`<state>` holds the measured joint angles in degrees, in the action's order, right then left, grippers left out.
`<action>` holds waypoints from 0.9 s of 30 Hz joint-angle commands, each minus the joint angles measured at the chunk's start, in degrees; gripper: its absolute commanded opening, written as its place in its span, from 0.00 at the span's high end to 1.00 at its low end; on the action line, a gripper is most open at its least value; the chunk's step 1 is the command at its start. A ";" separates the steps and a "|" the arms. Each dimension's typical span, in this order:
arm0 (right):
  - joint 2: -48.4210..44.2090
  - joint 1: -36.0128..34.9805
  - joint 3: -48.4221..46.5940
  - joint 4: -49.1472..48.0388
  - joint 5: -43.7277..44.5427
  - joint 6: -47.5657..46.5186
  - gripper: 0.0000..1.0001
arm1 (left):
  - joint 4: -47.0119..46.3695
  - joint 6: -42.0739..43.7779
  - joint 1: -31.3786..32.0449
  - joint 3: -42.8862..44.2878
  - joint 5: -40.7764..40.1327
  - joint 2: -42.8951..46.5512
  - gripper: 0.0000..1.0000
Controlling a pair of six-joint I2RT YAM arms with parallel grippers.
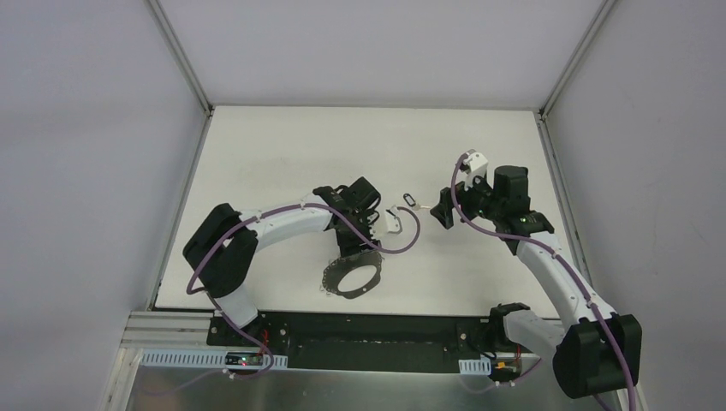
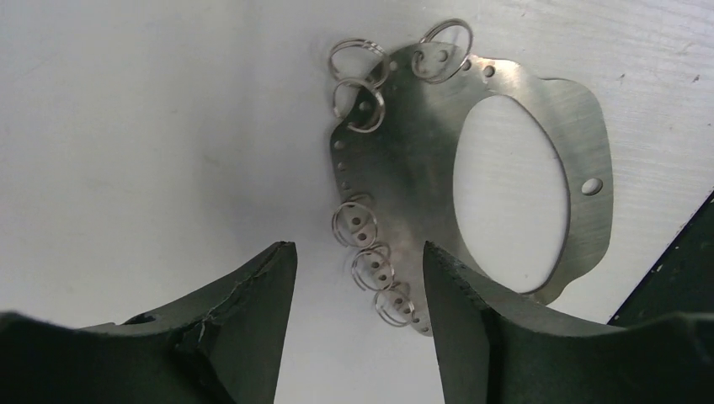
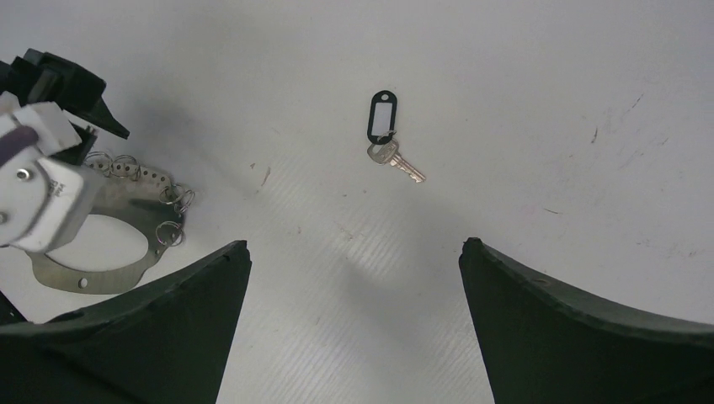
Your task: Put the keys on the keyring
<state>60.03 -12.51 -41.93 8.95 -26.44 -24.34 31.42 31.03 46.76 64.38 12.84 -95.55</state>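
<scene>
The key (image 3: 386, 139), with a black oval head and a short silvery blade, lies flat on the white table, ahead of my right gripper (image 3: 354, 252), which is open, empty and well short of it. In the top view the key (image 1: 408, 199) lies between the two wrists. The keyring (image 2: 421, 160) is a flat grey metal oval with a big hole and small split rings along its rim. It lies on the table just ahead of my left gripper (image 2: 358, 261), which is open and empty, its right finger over the rim. In the top view the keyring (image 1: 351, 278) lies near the front edge.
The left arm's white wrist camera (image 3: 38, 194) stands over the keyring in the right wrist view. The black base strip (image 1: 377, 330) runs along the table's near edge, close in front of the keyring. Grey walls enclose the table (image 1: 342, 145) on three sides.
</scene>
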 commanded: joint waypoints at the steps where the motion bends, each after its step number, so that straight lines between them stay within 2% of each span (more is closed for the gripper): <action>1: -0.96 1.07 0.09 -0.85 -2.21 -1.28 0.01 | 1.06 -0.59 1.88 1.93 -2.27 -1.13 0.43; 14: -1.36 2.56 0.25 -0.56 -4.06 -1.06 0.01 | 4.56 -1.23 4.70 6.77 -11.00 -7.19 0.57; 20: -1.26 2.92 0.16 -0.29 -4.38 -1.06 0.01 | 7.06 -3.02 4.81 9.21 -9.40 -9.96 0.58; 27: -1.26 3.11 0.18 -0.32 -4.67 -1.11 0.01 | 3.03 -7.39 4.82 6.90 -6.89 -9.01 0.60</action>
<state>59.99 -9.93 -41.74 8.95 -29.43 -24.69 35.35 26.94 51.05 71.96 4.32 -105.89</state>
